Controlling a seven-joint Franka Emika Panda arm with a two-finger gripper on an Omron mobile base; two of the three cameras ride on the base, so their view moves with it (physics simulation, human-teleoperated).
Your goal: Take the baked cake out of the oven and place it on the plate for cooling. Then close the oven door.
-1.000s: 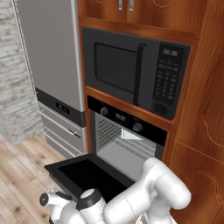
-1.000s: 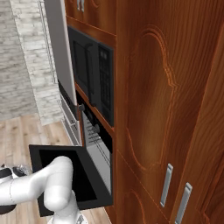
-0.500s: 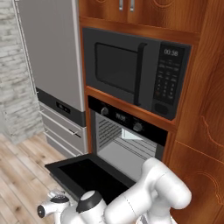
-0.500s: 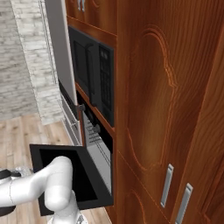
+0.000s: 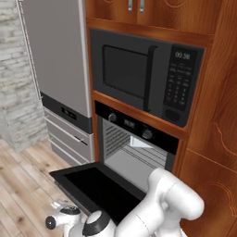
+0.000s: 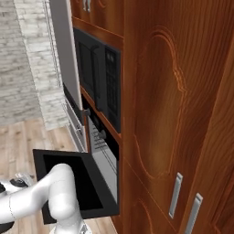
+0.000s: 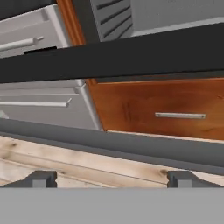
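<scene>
The fridge (image 5: pixel 55 69) fills the upper left of the left base view, grey, with drawers below. Wood cabinets (image 6: pixel 178 114) take the right half of the right base view, two silver handles at lower right. The microwave (image 5: pixel 148 78) sits centre-top in the left base view, in the cabinet column, door shut, keypad to its right.

The oven (image 5: pixel 139 143) is directly under the microwave, centre of the left base view. Two knobs and a small display show on its black panel. Its cavity is open to view; wire racks line the left wall. No cake can be made out in the cavity from this angle.

The oven door (image 5: pixel 99 190) is dropped flat, lower centre of the left base view, inner face up. In the right base view it is the black panel at lower left (image 6: pixel 91 180). In the hand view its edge crosses the upper half as a dark band (image 7: pixel 113 57), with a wood drawer and bar handle (image 7: pixel 180 115) below it.

The arm (image 5: pixel 171 206) rises from the lower right of the left base view, bent low toward the floor (image 5: pixel 23 185).

The tool (image 7: pixel 112 178) is at the bottom of the hand view, tips set wide apart, nothing between them, facing the floor planks under the door.
</scene>
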